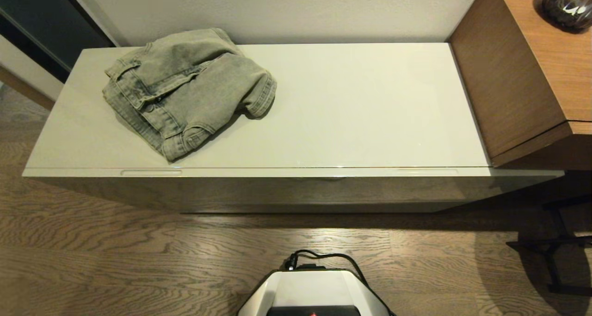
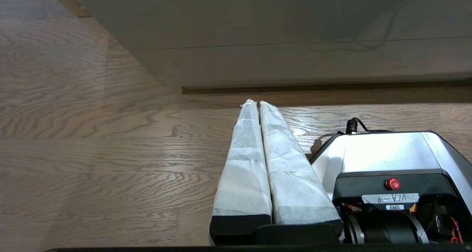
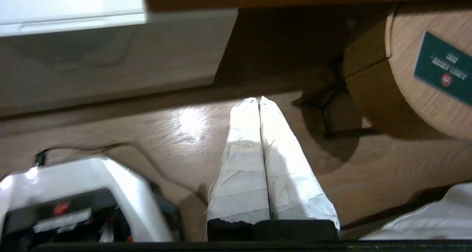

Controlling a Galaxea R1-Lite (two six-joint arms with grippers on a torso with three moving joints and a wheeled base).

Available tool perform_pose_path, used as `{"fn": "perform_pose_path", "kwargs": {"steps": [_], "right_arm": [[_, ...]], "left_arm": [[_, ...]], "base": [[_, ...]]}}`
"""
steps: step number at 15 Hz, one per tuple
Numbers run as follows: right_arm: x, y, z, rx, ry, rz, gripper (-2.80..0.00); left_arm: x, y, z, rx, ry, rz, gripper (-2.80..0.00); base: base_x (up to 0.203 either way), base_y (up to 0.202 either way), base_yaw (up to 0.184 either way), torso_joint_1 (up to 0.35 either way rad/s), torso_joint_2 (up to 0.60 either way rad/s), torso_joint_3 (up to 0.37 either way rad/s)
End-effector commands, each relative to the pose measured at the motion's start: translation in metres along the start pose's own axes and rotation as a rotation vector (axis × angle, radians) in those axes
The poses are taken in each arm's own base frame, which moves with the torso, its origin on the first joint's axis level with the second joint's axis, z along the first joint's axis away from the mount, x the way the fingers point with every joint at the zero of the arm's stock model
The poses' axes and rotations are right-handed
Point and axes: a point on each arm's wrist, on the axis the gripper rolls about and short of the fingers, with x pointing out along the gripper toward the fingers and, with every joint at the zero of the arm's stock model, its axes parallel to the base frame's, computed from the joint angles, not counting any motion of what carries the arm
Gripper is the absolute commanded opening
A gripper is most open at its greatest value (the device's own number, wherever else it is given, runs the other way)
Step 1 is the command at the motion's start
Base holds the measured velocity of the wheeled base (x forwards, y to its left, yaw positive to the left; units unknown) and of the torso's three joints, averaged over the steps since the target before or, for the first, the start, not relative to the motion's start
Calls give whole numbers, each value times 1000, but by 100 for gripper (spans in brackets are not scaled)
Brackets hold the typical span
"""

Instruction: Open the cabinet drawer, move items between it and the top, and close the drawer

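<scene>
Folded jeans [image 1: 185, 91] lie on the left of the cabinet top [image 1: 360, 108] above the closed drawer [image 1: 296, 186], while the left end effector [image 2: 257, 103] and right end effector [image 3: 258, 99], both pressed together, hang low over the floor [image 1: 138, 260] beside the robot base [image 2: 383, 152], labelled "VLA-9".

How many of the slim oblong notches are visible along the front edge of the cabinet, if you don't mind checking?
2. One notch sits toward the left end, below the jeans; the other notch sits toward the right end, near the wooden desk. None seem hidden.

The jeans [image 1: 187, 91] lie on the left part of the top [image 1: 360, 108]. The drawer [image 1: 296, 172] sits below its front edge. A desk [image 1: 532, 71] stands right.
</scene>
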Motion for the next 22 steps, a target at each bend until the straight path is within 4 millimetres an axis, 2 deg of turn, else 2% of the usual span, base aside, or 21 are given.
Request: {"fn": "perform_pose_path", "kwargs": {"steps": [1, 4, 7, 8, 12, 15, 17, 19, 22], "right_arm": [[-15, 6, -5, 8, 26, 43, -280], [-14, 12, -23, 6, 50, 84, -280], [-12, 14, -62, 6, -42, 178, -280], [-4, 17, -68, -10, -86, 210, -280], [28, 27, -68, 10, -365, 227, -280], [59, 38, -99, 3, -479, 223, -280], [67, 41, -114, -30, -459, 232, -280], [70, 42, -119, -22, -396, 242, -280], [76, 45, -145, -10, -137, 299, -280]], "left_arm": [[0, 0, 0, 0, 2, 1, -280], [0, 0, 0, 0, 1, 0, -280], [0, 0, 0, 0, 0, 1, -280], [0, 0, 0, 0, 0, 0, -280], [0, 0, 0, 0, 0, 1, -280], [0, 0, 0, 0, 2, 1, -280], [0, 0, 0, 0, 1, 1, -280], [0, 0, 0, 0, 2, 1, -280], [0, 0, 0, 0, 1, 0, -280]], "base": [[0, 0, 0, 0, 0, 0], [0, 0, 0, 0, 0, 0], [0, 0, 0, 0, 0, 0], [0, 0, 0, 0, 0, 0], [0, 0, 0, 0, 0, 0], [0, 0, 0, 0, 0, 0], [0, 0, 0, 0, 0, 0], [0, 0, 0, 0, 0, 0], [0, 0, 0, 0, 0, 0]]}}
